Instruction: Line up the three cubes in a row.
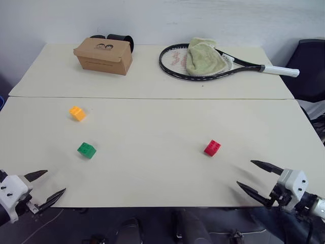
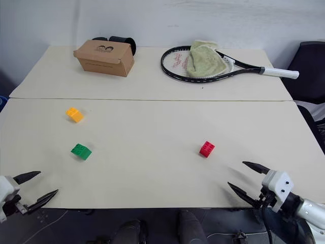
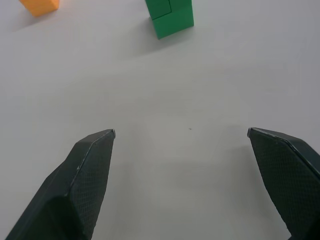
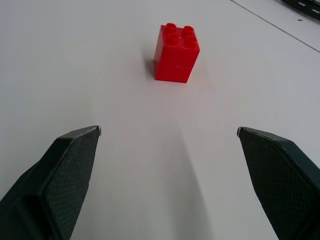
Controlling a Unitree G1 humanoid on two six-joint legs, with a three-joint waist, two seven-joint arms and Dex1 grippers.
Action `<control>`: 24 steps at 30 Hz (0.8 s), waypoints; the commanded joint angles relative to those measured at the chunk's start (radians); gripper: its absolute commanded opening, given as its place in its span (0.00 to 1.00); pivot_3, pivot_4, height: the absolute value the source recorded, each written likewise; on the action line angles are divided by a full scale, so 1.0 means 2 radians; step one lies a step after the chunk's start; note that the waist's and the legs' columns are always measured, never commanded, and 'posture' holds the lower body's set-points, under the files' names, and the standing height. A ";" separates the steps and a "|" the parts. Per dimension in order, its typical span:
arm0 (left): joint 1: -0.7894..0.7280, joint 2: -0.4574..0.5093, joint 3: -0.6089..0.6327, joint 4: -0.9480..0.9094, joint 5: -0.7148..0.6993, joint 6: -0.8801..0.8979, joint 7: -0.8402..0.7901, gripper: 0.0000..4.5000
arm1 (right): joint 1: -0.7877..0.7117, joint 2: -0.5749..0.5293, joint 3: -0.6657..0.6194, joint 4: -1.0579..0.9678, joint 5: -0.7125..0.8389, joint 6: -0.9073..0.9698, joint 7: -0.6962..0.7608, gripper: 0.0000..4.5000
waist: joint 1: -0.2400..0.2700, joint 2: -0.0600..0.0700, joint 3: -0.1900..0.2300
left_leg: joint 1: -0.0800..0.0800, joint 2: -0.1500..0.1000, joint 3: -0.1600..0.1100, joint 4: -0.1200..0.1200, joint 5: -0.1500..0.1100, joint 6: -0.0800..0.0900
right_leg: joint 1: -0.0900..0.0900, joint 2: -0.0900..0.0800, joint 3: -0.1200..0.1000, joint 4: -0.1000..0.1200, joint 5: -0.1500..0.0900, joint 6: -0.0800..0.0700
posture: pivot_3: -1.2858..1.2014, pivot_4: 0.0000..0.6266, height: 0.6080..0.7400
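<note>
Reaching first for the red cube (image 4: 176,52), we find it straight ahead of our released right hand (image 1: 259,178), while our left hand (image 1: 44,186), also released, faces the green cube (image 1: 87,150).

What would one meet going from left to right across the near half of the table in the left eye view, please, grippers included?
Left gripper → orange-yellow cube → green cube → red cube → right gripper.
</note>
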 commanded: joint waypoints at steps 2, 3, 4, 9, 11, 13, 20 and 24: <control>-0.007 0.019 0.019 -0.014 -0.014 -0.002 -0.009 0.99 | -0.006 0.002 -0.010 -0.036 0.039 0.032 -0.003 1.00 | 0.000 0.000 0.000 | 0.000 0.000 0.000 0.000 0.000 0.000 | 0.000 0.000 0.000 0.000 0.000 0.000 | 0.52 0.24 1.00; -0.006 0.021 0.019 -0.026 -0.030 0.012 -0.018 0.99 | -0.004 0.001 -0.017 -0.038 0.038 0.031 -0.005 1.00 | 0.000 0.000 0.000 | 0.000 0.000 0.000 0.000 0.000 0.000 | 0.000 0.000 0.000 0.000 0.000 0.000 | 0.52 0.24 1.00; -0.002 0.022 0.017 -0.044 -0.046 0.023 -0.029 0.99 | 0.000 0.001 -0.025 -0.040 0.039 0.034 -0.008 1.00 | 0.000 0.000 0.000 | 0.000 0.000 0.000 0.000 0.000 0.000 | 0.000 0.000 0.000 0.000 0.000 0.000 | 0.52 0.24 1.00; 0.026 0.017 -0.003 -0.143 -0.112 0.095 -0.060 0.99 | 0.029 0.005 -0.073 -0.016 0.035 0.019 -0.014 1.00 | 0.002 0.000 0.000 | 0.000 0.000 0.000 0.000 0.000 0.000 | 0.000 0.000 0.000 0.000 0.000 0.000 | 0.52 0.24 1.00; 0.025 0.005 -0.031 -0.185 -0.116 0.109 -0.050 0.99 | 0.041 0.012 -0.090 0.020 0.022 -0.001 -0.016 1.00 | 0.002 0.000 0.000 | 0.000 0.000 0.000 0.000 0.000 0.000 | 0.000 0.000 0.000 0.000 0.000 0.000 | 0.52 0.24 1.00; 0.018 -0.006 -0.066 -0.220 -0.111 0.112 -0.044 0.99 | 0.052 0.017 -0.100 0.044 0.012 -0.016 -0.017 1.00 | 0.002 0.000 0.000 | 0.000 -0.001 0.000 0.000 0.000 0.000 | 0.001 0.000 0.000 0.000 0.000 0.000 | 0.52 0.24 1.00; -0.031 -0.020 -0.121 -0.250 -0.109 0.129 -0.027 0.99 | 0.022 0.029 -0.053 -0.007 0.027 0.000 -0.019 1.00 | -0.005 0.001 0.000 | 0.007 0.000 0.001 -0.001 0.000 0.000 | 0.008 0.001 0.001 -0.001 0.000 0.000 | 0.52 0.24 1.00; -0.048 -0.013 -0.151 -0.260 -0.124 0.166 -0.030 0.99 | -0.048 0.002 0.026 -0.040 0.010 0.069 -0.010 1.00 | -0.012 0.001 0.000 | 0.007 0.000 0.000 0.000 0.000 0.000 | 0.008 0.001 0.001 0.000 0.000 0.000 | 0.52 0.24 1.00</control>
